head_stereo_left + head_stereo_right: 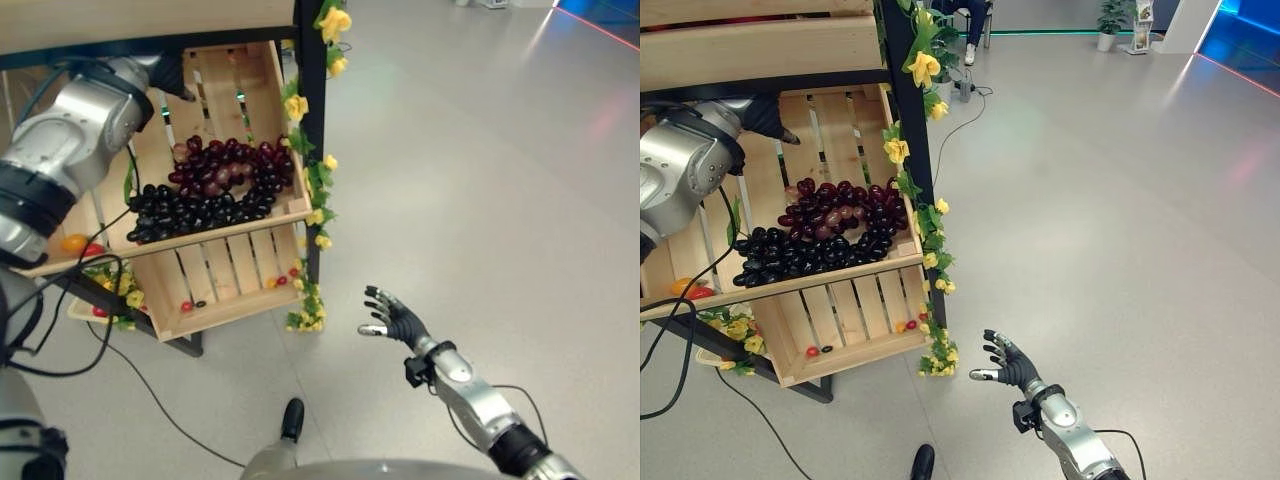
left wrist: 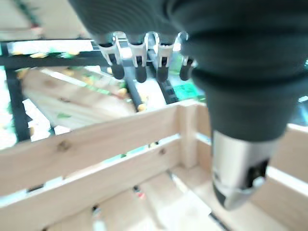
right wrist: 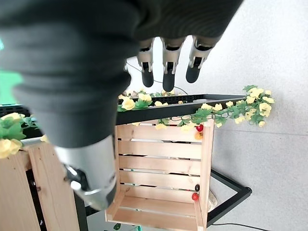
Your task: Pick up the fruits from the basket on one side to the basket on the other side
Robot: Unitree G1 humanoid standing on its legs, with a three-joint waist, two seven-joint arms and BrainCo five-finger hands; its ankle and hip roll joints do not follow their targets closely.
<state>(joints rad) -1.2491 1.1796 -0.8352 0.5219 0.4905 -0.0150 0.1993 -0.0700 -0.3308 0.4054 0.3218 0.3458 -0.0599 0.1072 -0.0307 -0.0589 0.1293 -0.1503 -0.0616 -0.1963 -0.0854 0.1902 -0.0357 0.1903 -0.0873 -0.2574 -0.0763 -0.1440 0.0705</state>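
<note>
Over the crate [image 1: 290, 212] | my left hand [image 1: 170, 72], fingers relaxed, above-left of grapes [image 1: 205, 190] | right hand [image 1: 395, 318] spread, far off

Yellow flower garland [image 1: 923, 215], potted plant [image 1: 1108, 22]

No legible text, labels or numbers anywhere.

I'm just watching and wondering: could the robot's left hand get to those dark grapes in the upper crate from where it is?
Probably yes. The left hand is already over the upper crate, above the grapes, fingers relaxed, with nothing between them.
</note>
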